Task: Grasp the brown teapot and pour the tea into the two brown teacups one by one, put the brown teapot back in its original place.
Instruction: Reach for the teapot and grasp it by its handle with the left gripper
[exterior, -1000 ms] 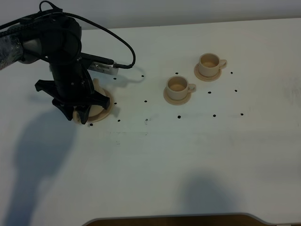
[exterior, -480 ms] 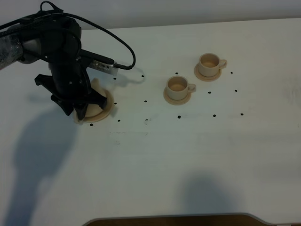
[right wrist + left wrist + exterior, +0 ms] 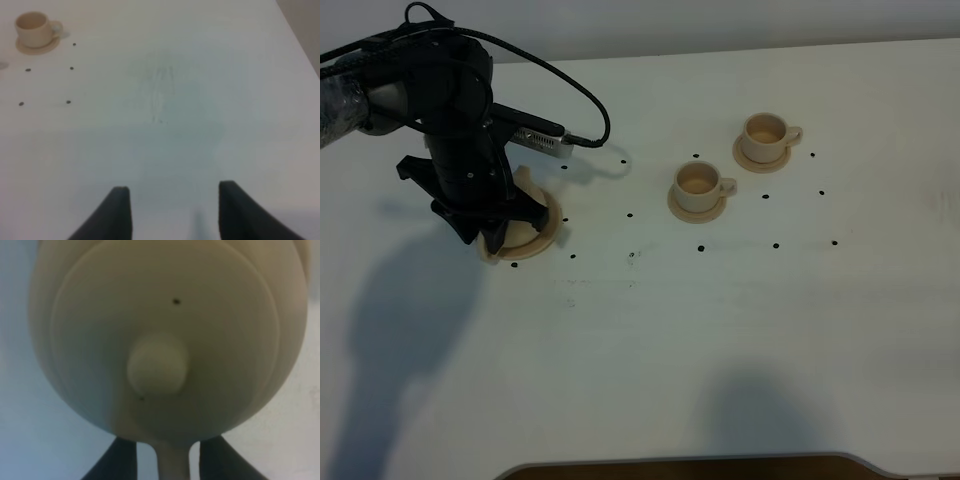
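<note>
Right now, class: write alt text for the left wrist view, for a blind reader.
A beige teapot fills the frame, its lid knob near the middle. Its handle sits between the left tool's two dark fingers, with a gap on each side.

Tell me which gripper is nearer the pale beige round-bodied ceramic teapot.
Left. The left gripper sits at the teapot, jaws either side of its loop handle. The right gripper hangs over white table, teapot out of its view.

No text, label, brand or number can be read on anything in view; the small dark dots (image 3: pixel 700 247) on the white table (image 3: pixel 720 330) around the two brown teacups (image 3: pixel 698 182) are plain marks, not characters.
</note>
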`<state>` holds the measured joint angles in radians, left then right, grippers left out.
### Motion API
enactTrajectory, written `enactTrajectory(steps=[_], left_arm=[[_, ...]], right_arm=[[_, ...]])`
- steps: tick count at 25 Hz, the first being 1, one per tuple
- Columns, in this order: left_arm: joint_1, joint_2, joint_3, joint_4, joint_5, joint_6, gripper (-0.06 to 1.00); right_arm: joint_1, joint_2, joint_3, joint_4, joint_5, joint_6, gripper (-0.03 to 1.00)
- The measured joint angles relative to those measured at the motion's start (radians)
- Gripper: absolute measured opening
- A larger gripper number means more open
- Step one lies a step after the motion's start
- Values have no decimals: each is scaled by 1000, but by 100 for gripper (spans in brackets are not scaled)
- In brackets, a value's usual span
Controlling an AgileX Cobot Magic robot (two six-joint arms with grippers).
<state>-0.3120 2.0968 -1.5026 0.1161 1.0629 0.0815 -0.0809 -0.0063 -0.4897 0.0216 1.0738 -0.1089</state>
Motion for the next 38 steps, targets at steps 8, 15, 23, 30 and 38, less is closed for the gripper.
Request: enactTrajectory(steps=[8, 15, 23, 30, 38], left_arm=[[1, 0, 0, -23, -44, -10, 12], [1, 0, 0, -29, -68, -21, 12], [1, -17, 0, -29, -70, -24, 12], [1, -50, 0, -19, -74, -24, 12], [1, -50, 0, -15, -99, -24, 12]], right_arm=[[0, 0, 0, 0, 0, 0, 40], [0, 0, 0, 0, 0, 0, 40], [0, 0, 0, 0, 0, 0, 40], [0, 0, 0, 0, 0, 0, 40], [0, 0, 0, 0, 0, 0, 40]])
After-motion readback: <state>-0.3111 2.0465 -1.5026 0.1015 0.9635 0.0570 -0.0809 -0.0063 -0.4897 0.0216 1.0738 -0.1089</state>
